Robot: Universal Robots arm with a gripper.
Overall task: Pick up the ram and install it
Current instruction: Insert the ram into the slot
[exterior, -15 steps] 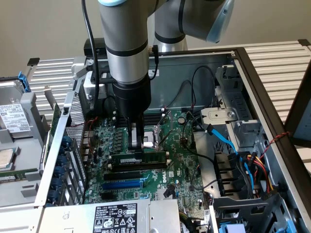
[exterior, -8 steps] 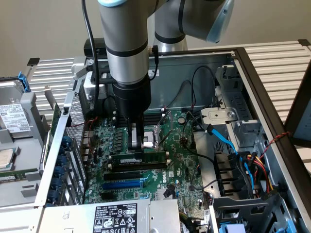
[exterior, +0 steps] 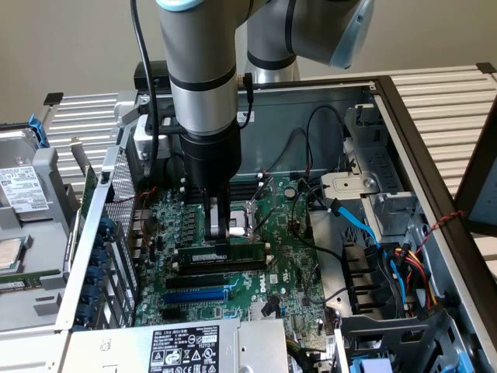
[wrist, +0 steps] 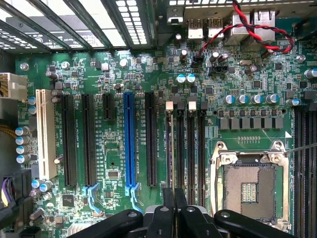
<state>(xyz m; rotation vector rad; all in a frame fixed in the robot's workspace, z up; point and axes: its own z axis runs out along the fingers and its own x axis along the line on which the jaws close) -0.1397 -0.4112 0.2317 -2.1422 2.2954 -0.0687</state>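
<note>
Exterior view: my end effector (exterior: pixel 220 237) is clamped on the ram (exterior: pixel 242 253); pickup done, ram at the memory slots (wrist: pixel 190 144), seating apparently unfinished

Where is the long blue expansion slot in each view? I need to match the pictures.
Exterior view: long blue expansion slot on the green motherboard, low centre, beside black slots.
Wrist view: the slot runs between black slots, apart from the socket.
Shared landmark: square silver-framed CPU socket.
</note>
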